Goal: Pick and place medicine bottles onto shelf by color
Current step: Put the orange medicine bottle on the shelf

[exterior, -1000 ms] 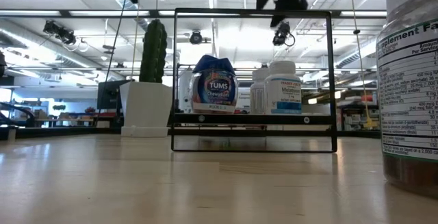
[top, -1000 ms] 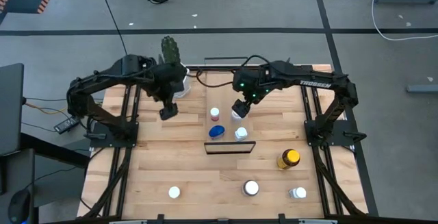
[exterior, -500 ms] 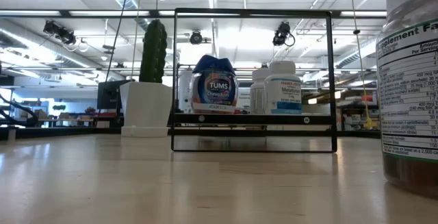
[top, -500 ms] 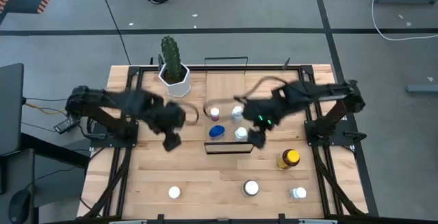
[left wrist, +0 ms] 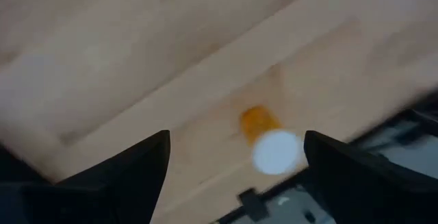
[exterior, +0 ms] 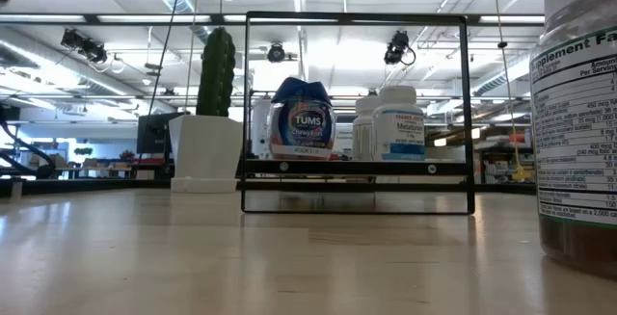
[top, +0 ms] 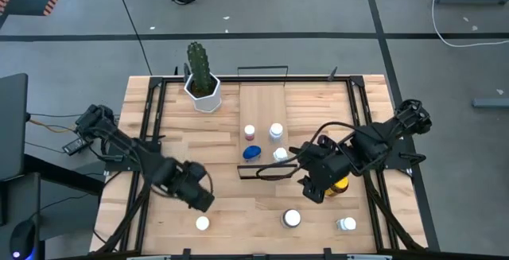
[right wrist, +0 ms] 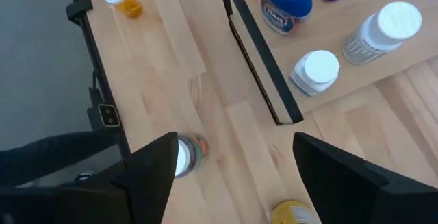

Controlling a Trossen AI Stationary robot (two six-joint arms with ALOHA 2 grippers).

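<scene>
1. Eight bottles by my count: four on the shelf (top: 263,125), four loose on the table (top: 167,157).
2. On the shelf I see a pinkish bottle (top: 250,131), a white bottle (top: 276,131), a blue-lidded one (top: 252,153) and a small white-capped one (top: 280,155), all upright.
3. Loose near the front: an orange vial (top: 203,223), a mid bottle (top: 292,218), a white one (top: 346,224), and the amber bottle (top: 337,184), all caps up.
4. I see the shelf's long axis running front to back, with one rail (top: 267,172) at its near end and the other at the far end.
5. My left gripper (top: 199,199), fingers spread and empty, hangs just behind the orange vial.
6. My right gripper (top: 312,188), also spread and empty, sits just beside the amber bottle.
7. One cactus (top: 200,69) stands at the back.
</scene>
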